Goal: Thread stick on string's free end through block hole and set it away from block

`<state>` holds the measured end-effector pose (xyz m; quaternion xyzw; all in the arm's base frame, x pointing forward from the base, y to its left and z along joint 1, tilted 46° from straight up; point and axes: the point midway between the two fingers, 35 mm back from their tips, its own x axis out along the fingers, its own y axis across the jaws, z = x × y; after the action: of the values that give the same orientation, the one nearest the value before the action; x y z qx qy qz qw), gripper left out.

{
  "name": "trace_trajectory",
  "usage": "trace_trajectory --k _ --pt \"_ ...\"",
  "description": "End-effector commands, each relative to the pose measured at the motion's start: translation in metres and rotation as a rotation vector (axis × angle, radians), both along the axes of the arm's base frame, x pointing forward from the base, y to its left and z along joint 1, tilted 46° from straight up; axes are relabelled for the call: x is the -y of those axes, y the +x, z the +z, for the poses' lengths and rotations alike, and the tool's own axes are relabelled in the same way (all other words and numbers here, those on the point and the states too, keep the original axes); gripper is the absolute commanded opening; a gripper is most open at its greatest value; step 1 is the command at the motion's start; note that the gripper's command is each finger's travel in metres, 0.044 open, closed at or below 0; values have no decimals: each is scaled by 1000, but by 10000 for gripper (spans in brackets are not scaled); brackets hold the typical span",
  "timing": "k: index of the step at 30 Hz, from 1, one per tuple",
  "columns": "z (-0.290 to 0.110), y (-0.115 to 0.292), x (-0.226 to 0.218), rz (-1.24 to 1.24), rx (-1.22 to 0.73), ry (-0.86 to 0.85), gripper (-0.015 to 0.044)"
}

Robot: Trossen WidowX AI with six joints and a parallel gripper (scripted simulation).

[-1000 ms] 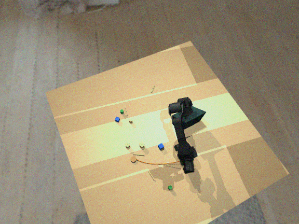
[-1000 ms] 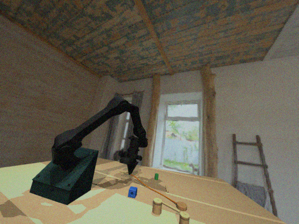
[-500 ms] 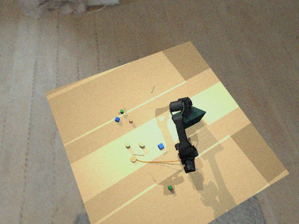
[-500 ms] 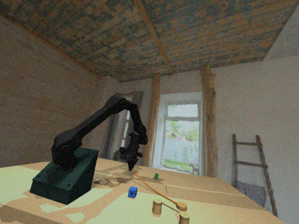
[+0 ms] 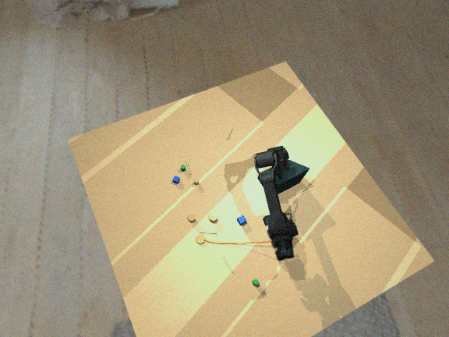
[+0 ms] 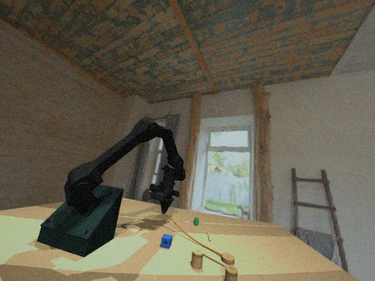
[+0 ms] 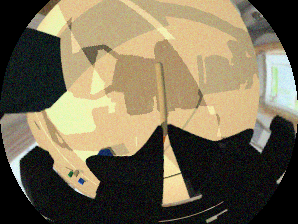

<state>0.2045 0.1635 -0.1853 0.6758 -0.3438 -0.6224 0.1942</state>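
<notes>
Tan table [image 5: 136,164] under striped light carries the block [image 5: 242,220], three wooden discs and scattered small pieces. My gripper [image 6: 165,209] hangs above the table, clamped on the stick [image 7: 164,106], which juts forward in the wrist view. I see the string [image 5: 238,242] running from the gripper to the button [image 5: 200,239], with the block beside it, unthreaded.

Gripper: the dark gripper [image 7: 165,137] fills the lower part of the wrist view, its fingers closed on the stick.
Stick: a thin wooden stick [image 7: 164,99] juts straight up from between the fingertips, out over the bench.
Bench: tan and pale-green bench [image 7: 133,23] crossed by grey shadow patches.
Small object: something blue [image 7: 105,152] peeks past the gripper at lower left; too hidden to name.
</notes>
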Motion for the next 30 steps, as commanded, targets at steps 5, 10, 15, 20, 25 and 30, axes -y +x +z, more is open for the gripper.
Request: trace_trajectory --k 5,10,15,20,25,30 --pt "1 6 0 -173 174 -1 0" --pt "1 11 0 -303 304 -2 0" --pt "2 15 0 -433 434 -3 0" --pt "2 20 0 -563 563 -4 0" --pt "3 24 0 -694 693 -5 0" --pt "3 29 0 -825 822 -6 0"
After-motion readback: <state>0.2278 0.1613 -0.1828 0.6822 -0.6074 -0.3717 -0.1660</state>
